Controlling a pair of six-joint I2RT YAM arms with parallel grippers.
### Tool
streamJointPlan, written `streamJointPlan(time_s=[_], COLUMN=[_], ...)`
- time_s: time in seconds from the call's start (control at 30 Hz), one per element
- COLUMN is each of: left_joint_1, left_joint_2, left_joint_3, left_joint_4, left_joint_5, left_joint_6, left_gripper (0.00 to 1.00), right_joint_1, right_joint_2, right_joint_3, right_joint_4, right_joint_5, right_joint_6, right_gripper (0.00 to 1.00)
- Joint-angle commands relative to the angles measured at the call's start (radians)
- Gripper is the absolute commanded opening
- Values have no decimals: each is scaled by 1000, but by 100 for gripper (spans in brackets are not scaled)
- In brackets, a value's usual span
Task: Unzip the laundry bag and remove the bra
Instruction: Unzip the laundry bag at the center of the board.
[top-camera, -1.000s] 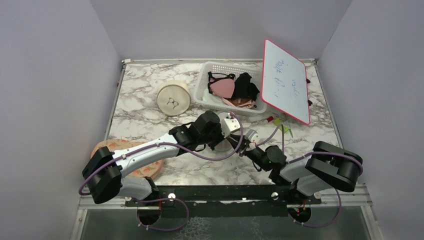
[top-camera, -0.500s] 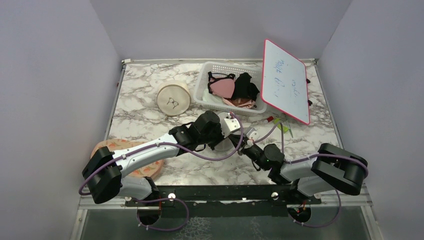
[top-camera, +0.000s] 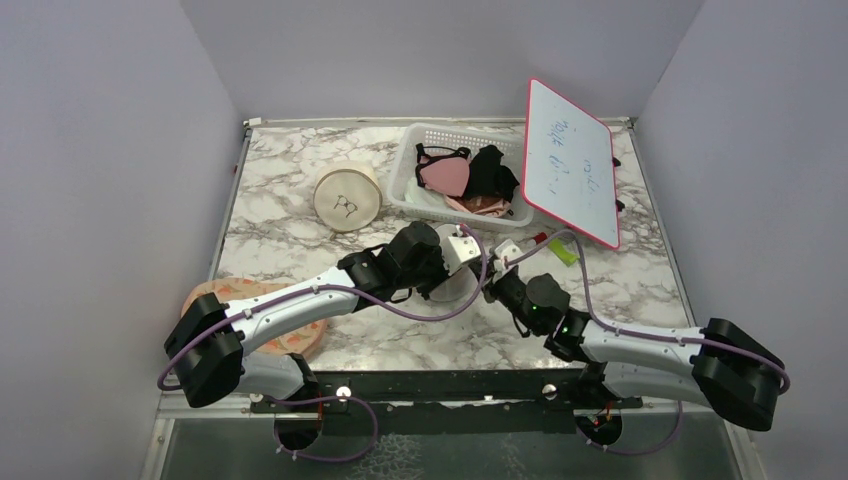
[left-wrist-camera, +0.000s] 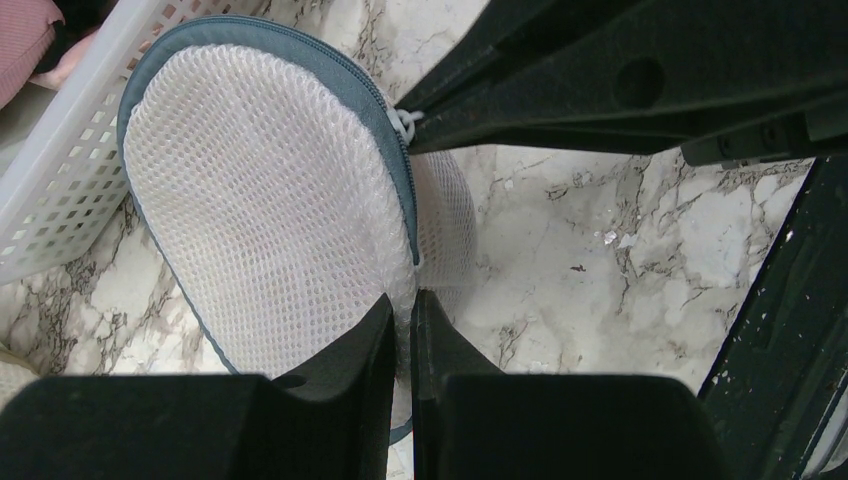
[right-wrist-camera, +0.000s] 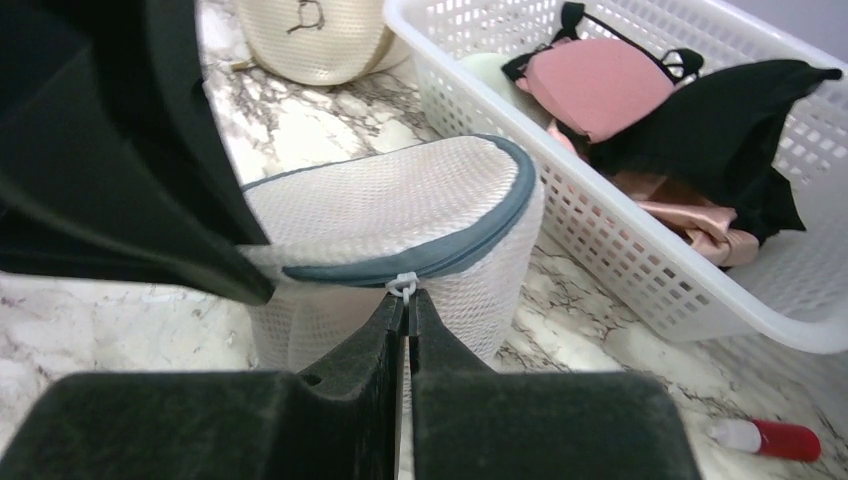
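The laundry bag (right-wrist-camera: 400, 215) is a white mesh drum with a grey-blue zip ring; it stands on the marble table beside the white basket and also shows in the left wrist view (left-wrist-camera: 260, 190). My left gripper (left-wrist-camera: 402, 305) is shut on the bag's mesh rim. My right gripper (right-wrist-camera: 405, 300) is shut on the white zip pull (right-wrist-camera: 402, 285) at the bag's near edge. In the top view the bag (top-camera: 462, 283) is mostly hidden between the left gripper (top-camera: 462, 262) and the right gripper (top-camera: 490, 285). No bra shows inside the bag.
A white basket (top-camera: 432, 135) with pink and black bras (right-wrist-camera: 600, 85) stands behind the bag. A cream round case (top-camera: 347, 196) lies left of it, a peach pouch (top-camera: 215, 290) at near left. A tilted whiteboard (top-camera: 570, 160) and a red-capped marker (right-wrist-camera: 765, 438) sit right.
My right arm has stretched out, its elbow swinging right, and the right gripper has moved a little away from the left one with the zip pull. The left arm has stayed still.
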Motion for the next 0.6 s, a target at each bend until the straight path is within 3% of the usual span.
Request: streamJointPlan(time_s=[0.0,0.23,0.57], left_joint_1=[-4,-6,-7], left_joint_2=[-4,-5,-18], left_joint_3=[11,4,-8], left_joint_4=[-14,-11,0], left_joint_5=[14,22,-1], left_joint_6=[2,13,26], left_gripper=[0,0,0], right_joint_1=[-32,-62,-179], right_joint_2=[-29,11,37], right_joint_3=[88,177,256], right_joint_4=[-261,-392,-489], right_joint_5=[112,93,-166], right_joint_6=[127,224,193], right_gripper=[1,1,1])
